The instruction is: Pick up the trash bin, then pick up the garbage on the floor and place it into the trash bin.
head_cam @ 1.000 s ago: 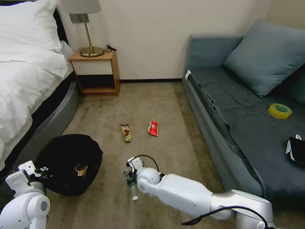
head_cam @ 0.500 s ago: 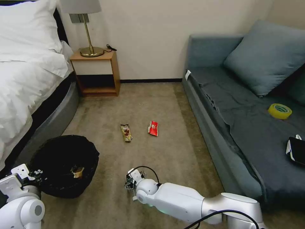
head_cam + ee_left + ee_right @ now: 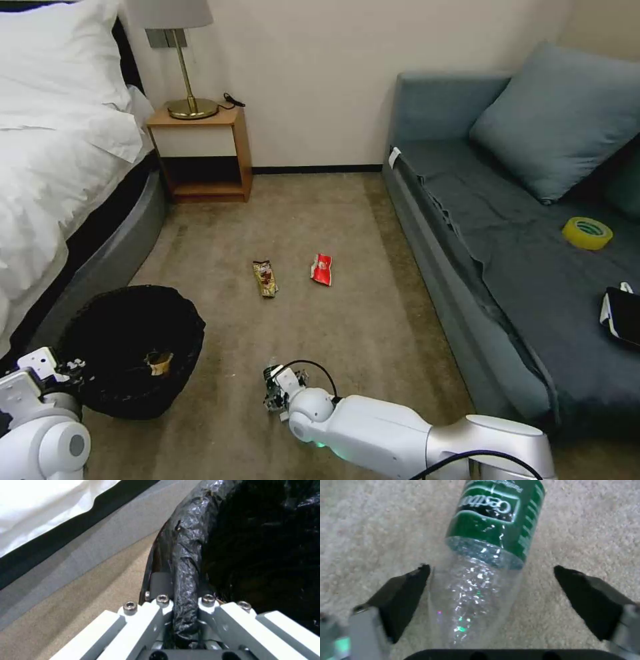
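Head view first: beige carpet (image 3: 347, 220) between a white-sheeted bed (image 3: 53, 167) on the left and a grey-blue sofa (image 3: 507, 267) on the right. Wooden nightstand (image 3: 203, 153) with a brass lamp (image 3: 183, 73) against the back wall. Yellow tape roll (image 3: 587, 233) and a flat black device (image 3: 621, 315) sitting on the sofa seat, well apart from everything on the floor.

Mid-carpet: gold-brown snack wrapper (image 3: 265, 278) and red snack packet (image 3: 322, 269), near each other but not touching, nothing blocking them. Trash bin (image 3: 130, 350) with its crinkly black liner down at lower left, close to the bed base, a crumpled tan paper wrapper (image 3: 159, 362) lying inside.

Left end effector (image 3: 181, 605) clenched on the trash bin rim (image 3: 186, 562), bag plastic pinched between the two fingers, white wrist tucked at the bottom-left corner of the head view.

Right arm stretched low across the bottom of the head view, elbow toward the sofa side, wrist angled down at the carpet. Right end effector (image 3: 490, 592) starting to close, black fingertips (image 3: 408, 590) still spread wide on either side of the clear bottle (image 3: 483, 562) with the green label, one pad just beside the bottle wall, the other well off it. Bottle flat on the carpet, mostly hidden behind the wrist from the head camera.
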